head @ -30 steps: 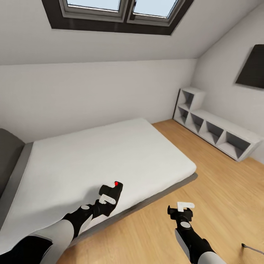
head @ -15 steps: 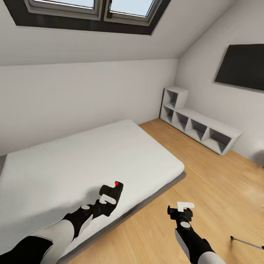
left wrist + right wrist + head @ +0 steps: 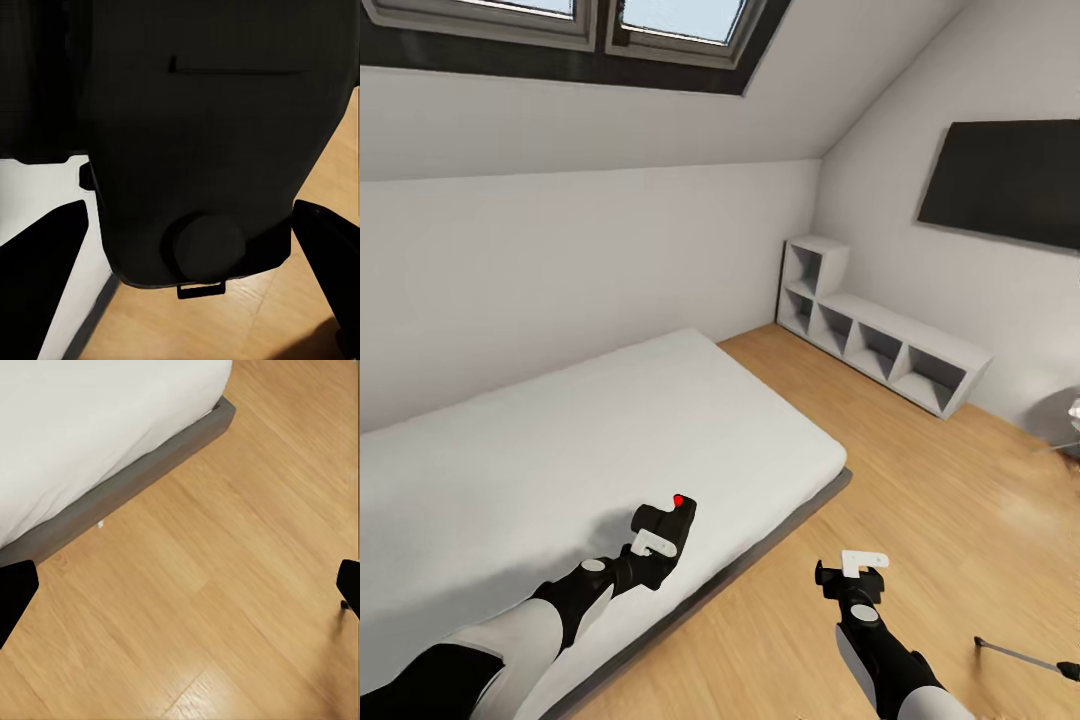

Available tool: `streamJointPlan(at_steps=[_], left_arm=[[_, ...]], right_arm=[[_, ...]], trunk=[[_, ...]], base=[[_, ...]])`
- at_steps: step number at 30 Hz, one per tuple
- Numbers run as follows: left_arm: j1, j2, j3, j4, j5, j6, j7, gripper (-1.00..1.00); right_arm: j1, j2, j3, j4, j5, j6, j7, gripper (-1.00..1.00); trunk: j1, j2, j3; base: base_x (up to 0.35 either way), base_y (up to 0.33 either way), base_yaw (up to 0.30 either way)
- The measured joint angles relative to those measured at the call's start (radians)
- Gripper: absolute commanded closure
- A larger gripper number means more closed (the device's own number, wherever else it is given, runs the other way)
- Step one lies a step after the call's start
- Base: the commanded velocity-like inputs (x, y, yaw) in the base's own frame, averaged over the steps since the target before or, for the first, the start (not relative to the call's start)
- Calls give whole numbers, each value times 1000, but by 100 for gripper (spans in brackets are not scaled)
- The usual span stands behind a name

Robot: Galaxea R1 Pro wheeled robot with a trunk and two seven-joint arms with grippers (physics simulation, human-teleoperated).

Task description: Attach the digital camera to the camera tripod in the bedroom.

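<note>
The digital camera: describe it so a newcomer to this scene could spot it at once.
Start at the big white bed and go to its near edge, where the left gripper hangs. It holds the digital camera, a small black body. Its round red button on top sets it apart from the black gripper parts.

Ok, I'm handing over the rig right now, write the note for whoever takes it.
Left gripper: shut on the digital camera, carried over the bed's edge.
Right gripper: open, empty, above the wood floor.
Camera tripod: one silver leg with a black foot shows at the head view's lower right.
Done: camera picked up.
Left: bring the tripod's head into sight, approach, attach the camera.
</note>
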Motion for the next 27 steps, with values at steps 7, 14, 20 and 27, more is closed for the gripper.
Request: streamJointPlan(at_steps=[7, 14, 20, 27], left_arm=[[0, 0, 0, 0, 0, 0, 0, 100], [0, 0, 0, 0, 0, 0, -1, 100], [0, 0, 0, 1, 0, 0, -1, 100], [0, 0, 0, 1, 0, 0, -1, 100]], right_arm=[[0, 0, 0, 0, -1, 0, 1, -100], [0, 0, 0, 0, -1, 0, 2, -100], [0, 0, 0, 0, -1, 0, 5, -100], [0, 0, 0, 0, -1, 0, 6, -100]], trunk=[[0, 0, 0], [0, 0, 0], [-1, 0, 0], [0, 0, 0]], base=[[5, 0, -236], [198, 0, -246], [314, 0, -247], [121, 0, -247]])
